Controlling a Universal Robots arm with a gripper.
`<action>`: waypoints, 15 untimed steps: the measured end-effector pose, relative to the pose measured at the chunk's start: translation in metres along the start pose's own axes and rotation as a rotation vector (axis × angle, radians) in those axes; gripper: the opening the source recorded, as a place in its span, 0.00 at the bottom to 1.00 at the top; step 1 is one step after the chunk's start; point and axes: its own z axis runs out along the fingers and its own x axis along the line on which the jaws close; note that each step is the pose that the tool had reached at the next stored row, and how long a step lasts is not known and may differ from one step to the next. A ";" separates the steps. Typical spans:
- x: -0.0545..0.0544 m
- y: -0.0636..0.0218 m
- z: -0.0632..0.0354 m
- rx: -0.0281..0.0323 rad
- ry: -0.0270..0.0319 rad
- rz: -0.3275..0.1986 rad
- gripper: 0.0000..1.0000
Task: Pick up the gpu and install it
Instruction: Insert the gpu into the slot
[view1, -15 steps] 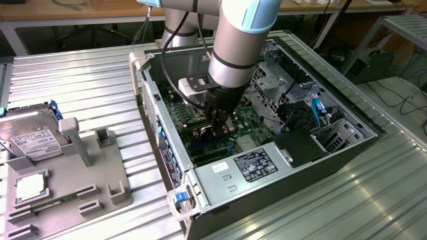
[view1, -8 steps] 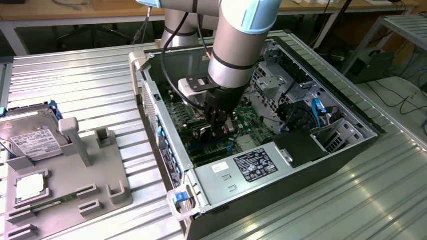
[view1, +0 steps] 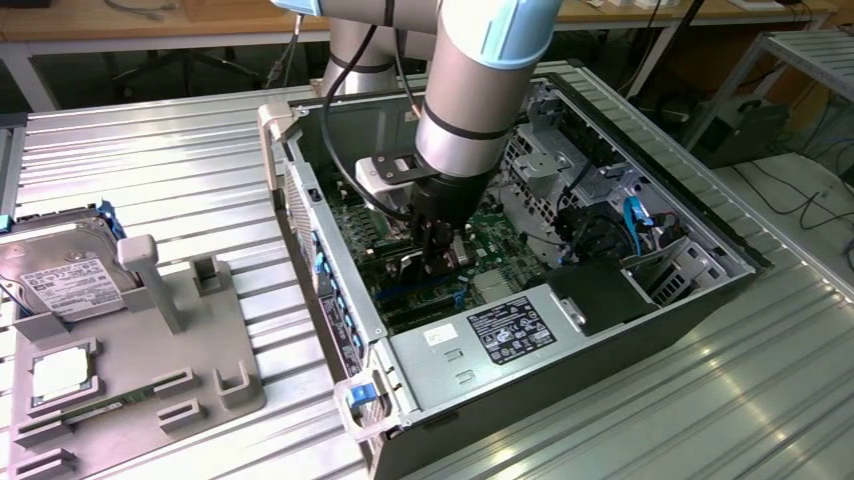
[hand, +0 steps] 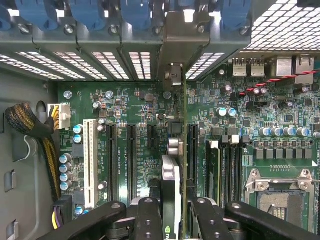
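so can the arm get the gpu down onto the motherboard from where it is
Probably yes. The fingers grip the gpu edge-on, inside the open computer case, over the motherboard. Its bracket end points toward the rear slot openings, and nothing appears to block the expansion slots below.

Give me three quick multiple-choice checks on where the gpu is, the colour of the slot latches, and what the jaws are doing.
1. Where is the gpu?
A. On the grey holder outside the case
B. Edge-on over the motherboard inside the computer case
C. On the metal table

2. What colour are the latches along the rear slots?
A. Red
B. Yellow
C. Blue

3. What state is the gripper in?
A. Jaws closed on the gpu
B. Jaws open, empty
C. Holding the hard drive

Key: 1 B, card stands among the slots; 2 C, blue clips; 3 A, fingers flank the card.
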 end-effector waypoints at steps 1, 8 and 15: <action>0.000 0.0000 0.0001 0.0000 0.0000 0.000 0.28; 0.000 -0.0004 0.0001 -0.0054 -0.0001 0.000 0.28; 0.000 -0.0017 0.0001 -0.0156 -0.0001 0.001 0.28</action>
